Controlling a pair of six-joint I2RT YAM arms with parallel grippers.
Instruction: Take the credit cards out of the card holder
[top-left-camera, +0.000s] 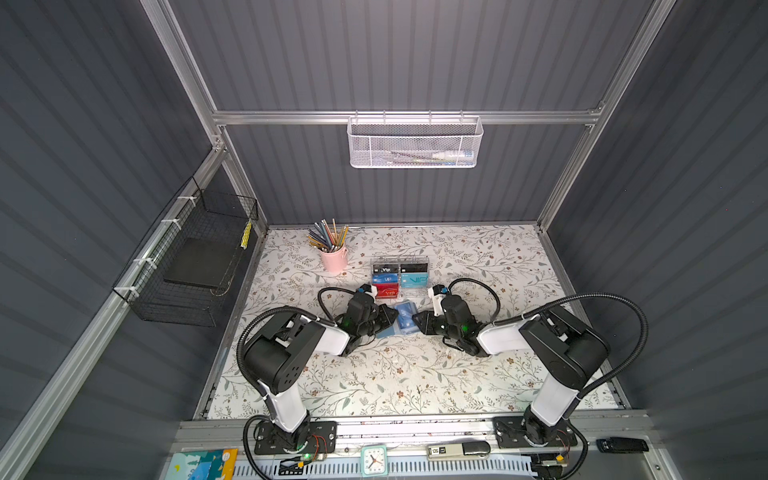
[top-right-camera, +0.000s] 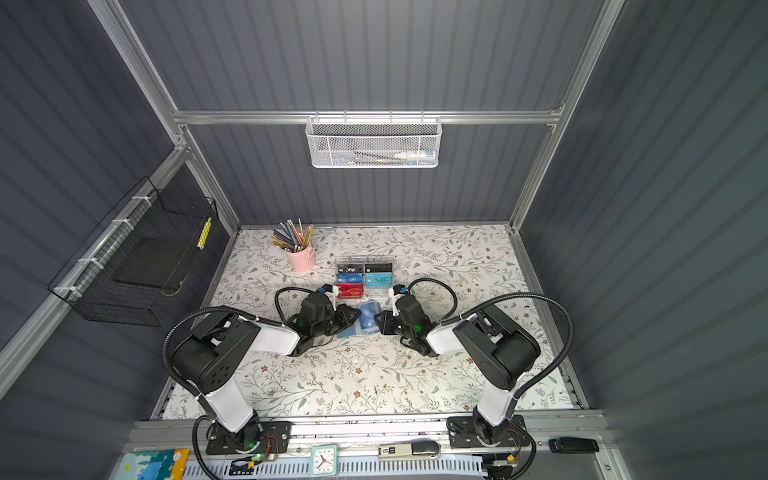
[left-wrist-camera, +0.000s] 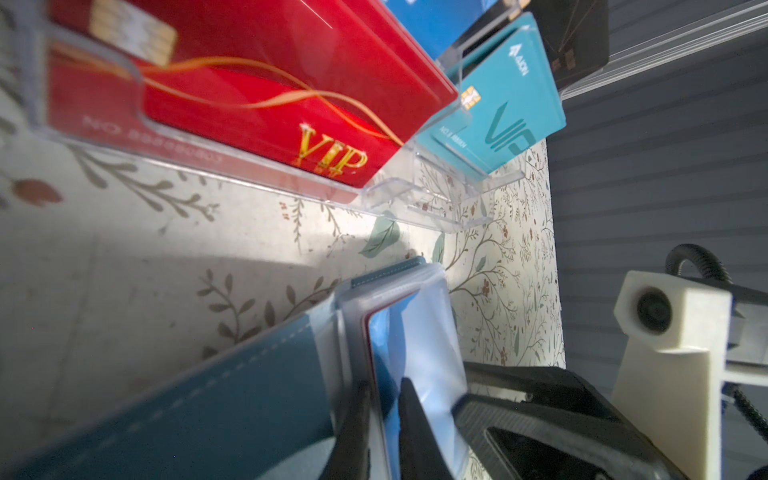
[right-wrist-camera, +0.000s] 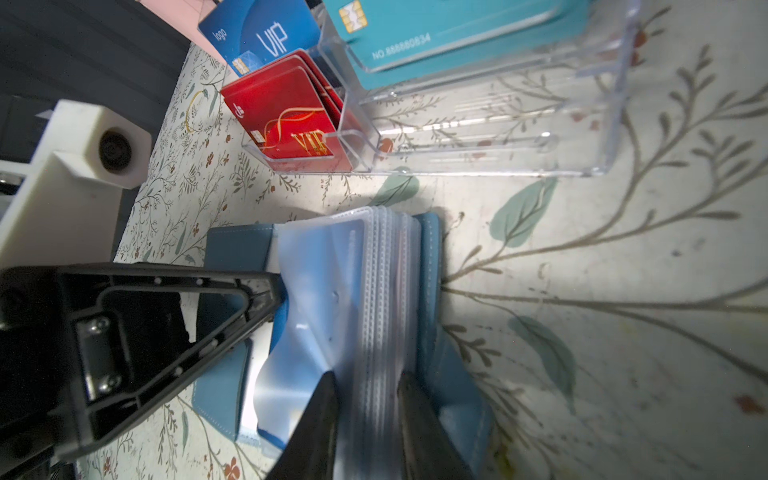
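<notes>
Credit cards (left-wrist-camera: 380, 345), thin, stiff and slick, best pinched by a bared edge, sit sleeved in the floppy card holder (top-left-camera: 402, 319) open on the counter (left-wrist-camera: 124, 257), my left end effector (left-wrist-camera: 384, 384) part open around one carded leaf, my right end effector (right-wrist-camera: 370, 376) clamping the sleeve stack, the clear rack (left-wrist-camera: 415, 199) crowding close beyond both.

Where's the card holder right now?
In both top views the card holder lies mid-table, just in front of the clear card rack, between the left tool and right tool.
</notes>
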